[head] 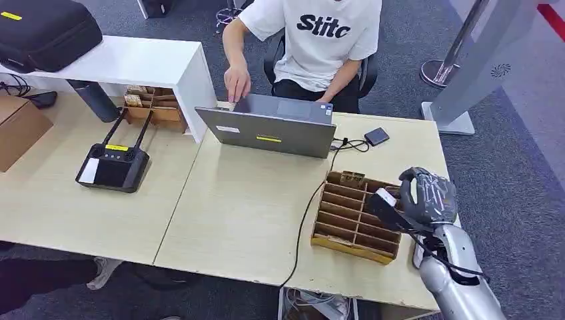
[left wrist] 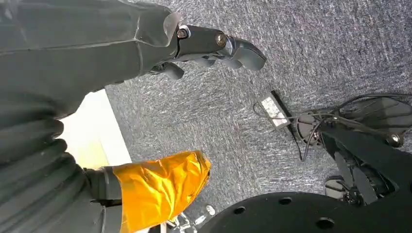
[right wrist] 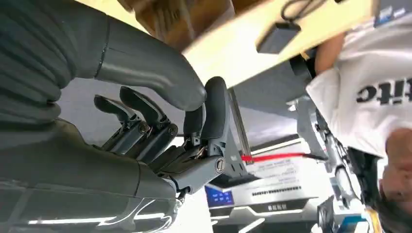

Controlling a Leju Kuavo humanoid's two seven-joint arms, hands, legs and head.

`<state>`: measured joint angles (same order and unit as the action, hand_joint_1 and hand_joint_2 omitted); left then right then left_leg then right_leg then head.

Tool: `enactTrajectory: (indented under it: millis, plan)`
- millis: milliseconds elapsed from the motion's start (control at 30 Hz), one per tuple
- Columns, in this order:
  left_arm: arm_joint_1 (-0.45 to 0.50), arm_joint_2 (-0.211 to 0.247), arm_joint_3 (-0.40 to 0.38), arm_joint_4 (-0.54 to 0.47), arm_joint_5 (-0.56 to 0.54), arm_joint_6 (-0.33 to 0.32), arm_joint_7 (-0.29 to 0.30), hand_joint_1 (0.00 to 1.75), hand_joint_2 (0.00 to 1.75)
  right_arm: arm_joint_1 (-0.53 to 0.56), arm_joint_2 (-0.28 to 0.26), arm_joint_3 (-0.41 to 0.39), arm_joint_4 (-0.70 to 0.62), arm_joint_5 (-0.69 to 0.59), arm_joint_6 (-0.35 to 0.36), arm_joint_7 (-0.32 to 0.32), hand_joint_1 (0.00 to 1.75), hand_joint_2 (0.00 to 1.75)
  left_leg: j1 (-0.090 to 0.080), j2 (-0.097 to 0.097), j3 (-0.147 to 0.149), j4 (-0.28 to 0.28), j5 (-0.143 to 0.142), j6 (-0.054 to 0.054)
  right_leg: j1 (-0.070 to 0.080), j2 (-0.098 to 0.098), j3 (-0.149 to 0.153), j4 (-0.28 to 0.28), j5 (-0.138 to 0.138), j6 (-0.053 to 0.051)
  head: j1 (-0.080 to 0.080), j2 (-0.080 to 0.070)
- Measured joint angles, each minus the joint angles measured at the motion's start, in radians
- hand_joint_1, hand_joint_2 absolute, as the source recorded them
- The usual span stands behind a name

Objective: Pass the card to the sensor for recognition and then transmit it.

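Holding a card (head: 385,201), the right hand (head: 426,197) hovers over the divided box (head: 356,223)

the right hand (right wrist: 160,121) takes up the left half of the frame, its thick grey thumb (right wrist: 145,65) arched over darker fingers (right wrist: 214,109) curled inward. a pale table edge (right wrist: 252,53) crosses the upper middle, with a small black box (right wrist: 277,38) on it. a person's white printed shirt (right wrist: 369,87) sits at the right edge.

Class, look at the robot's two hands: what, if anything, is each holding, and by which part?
The right hand pinches a dark card by one end, above the cardboard organizer. The left hand holds nothing.
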<state>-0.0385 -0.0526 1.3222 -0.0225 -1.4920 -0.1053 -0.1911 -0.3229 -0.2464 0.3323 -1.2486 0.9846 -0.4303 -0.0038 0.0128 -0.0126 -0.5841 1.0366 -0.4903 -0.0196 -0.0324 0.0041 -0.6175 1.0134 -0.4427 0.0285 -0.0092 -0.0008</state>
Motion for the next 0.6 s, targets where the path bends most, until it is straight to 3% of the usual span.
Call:
enactTrajectory:
  millis: [167, 500, 533, 567, 600]
  plan:
    - [0.001, 0.001, 0.000, 0.000, -0.001, -0.007, -0.004, 0.00, 1.75, -0.010, 0.000, -0.024, -0.076, -0.006, -0.044, -0.006, 1.75, 1.75, 0.000, 0.000, 0.000, 0.000, 0.000, 0.000, 0.000, 0.000, 0.000, 0.000, 0.000, 0.000, 0.000, 0.000]
    - [0.001, 0.004, 0.000, 0.000, -0.001, -0.018, -0.008, 0.00, 1.75, -0.036, -0.005, -0.058, -0.231, -0.006, -0.055, -0.015, 1.75, 1.75, 0.000, 0.000, 0.000, 0.000, 0.000, 0.000, 0.000, 0.000, 0.000, 0.000, 0.000, 0.000, 0.000, 0.000]
    - [0.001, 0.004, 0.000, 0.000, -0.001, -0.018, -0.008, 0.00, 1.75, -0.036, -0.005, -0.060, -0.238, -0.007, -0.058, -0.021, 1.57, 1.75, 0.000, 0.000, 0.000, 0.000, 0.000, 0.000, 0.000, 0.000, 0.000, 0.000, 0.000, 0.000, 0.000, 0.000]
    - [0.001, 0.004, 0.000, 0.000, -0.001, -0.019, -0.008, 0.00, 1.75, -0.037, -0.006, -0.061, -0.251, -0.011, -0.064, -0.026, 0.72, 1.75, 0.000, 0.000, 0.000, 0.000, 0.000, 0.000, 0.000, 0.000, 0.000, 0.000, 0.000, 0.000, 0.000, 0.000]
    - [0.001, 0.004, 0.000, 0.000, -0.001, -0.021, -0.008, 0.00, 1.75, -0.038, -0.006, -0.061, -0.259, -0.014, -0.065, -0.027, 0.00, 1.75, 0.000, 0.000, 0.000, 0.000, 0.000, 0.000, 0.000, 0.000, 0.000, 0.000, 0.000, 0.000, 0.000, 0.000]
